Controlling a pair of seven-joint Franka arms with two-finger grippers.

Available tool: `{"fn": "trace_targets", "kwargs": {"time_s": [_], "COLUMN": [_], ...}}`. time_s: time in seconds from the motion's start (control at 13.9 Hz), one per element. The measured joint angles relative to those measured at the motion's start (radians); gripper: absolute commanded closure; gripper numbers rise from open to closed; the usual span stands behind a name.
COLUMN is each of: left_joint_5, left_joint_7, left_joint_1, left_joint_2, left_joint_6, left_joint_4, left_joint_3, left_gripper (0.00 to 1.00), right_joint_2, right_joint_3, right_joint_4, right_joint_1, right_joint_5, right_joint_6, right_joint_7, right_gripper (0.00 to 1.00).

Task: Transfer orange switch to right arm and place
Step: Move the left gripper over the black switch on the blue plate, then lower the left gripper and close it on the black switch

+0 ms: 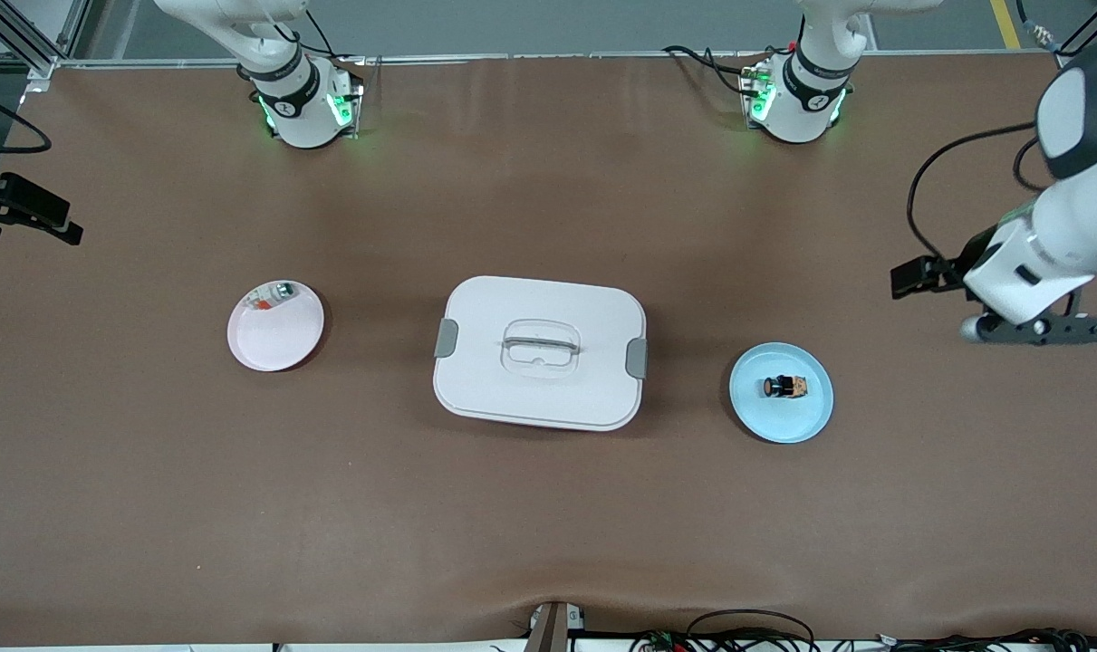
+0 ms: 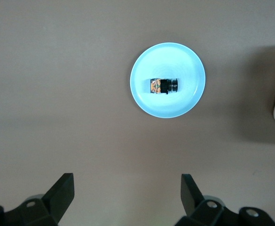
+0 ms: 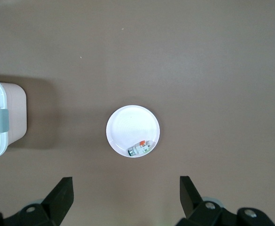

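This is a robotics lab. Two white arm bases (image 1: 299, 104) with green lights stand bolted along the top of the frame on a brown worktop (image 1: 548, 507), with aluminium framing (image 1: 23, 41) in the upper left corner. Loose cables (image 1: 747, 629) run along the bottom edge, and a painted grey floor with a yellow line (image 1: 1005, 23) shows in the upper right.

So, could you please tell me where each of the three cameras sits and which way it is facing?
Front view: high across the table, facing both bases; left gripper shows, over bare table at its own end.
Left wrist view: looks straight down on the orange switch in the blue plate, open fingers showing.
Right wrist view: looks down on the pink plate; open fingers.
Shared: both wrist views catch the white lidded box.
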Motion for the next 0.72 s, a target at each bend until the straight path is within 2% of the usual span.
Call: {"fn": "trace_targets", "kwargs": {"time_s": [0.22, 0.5, 0.72], "left_joint_5": [-0.007, -0.056, -0.057], "left_joint_7": [0.000, -0.007, -0.036], "left_joint_1": [-0.002, -0.011, -0.037], "left_joint_2": [0.058, 0.087, 0.139], "left_joint_6": [0.108, 0.368, 0.478], "left_joint_4": [-0.035, -0.181, -0.218], "left_joint_3": [-0.005, -0.007, -0.008], "left_gripper": [0.00, 0.00, 0.00], "right_joint_2": [0.000, 0.000, 0.000], "right_joint_3": [-0.002, -0.003, -0.003], "right_joint_4": [0.000, 0.000, 0.000], "right_joint_1": [-0.003, -0.016, -0.022], "right_joint_5": [-0.001, 0.000, 0.000], "right_joint_6": [0.000, 0.000, 0.000], "right_joint_7": [0.000, 0.000, -0.001], "right_gripper": [0.00, 0.00, 0.00]}}
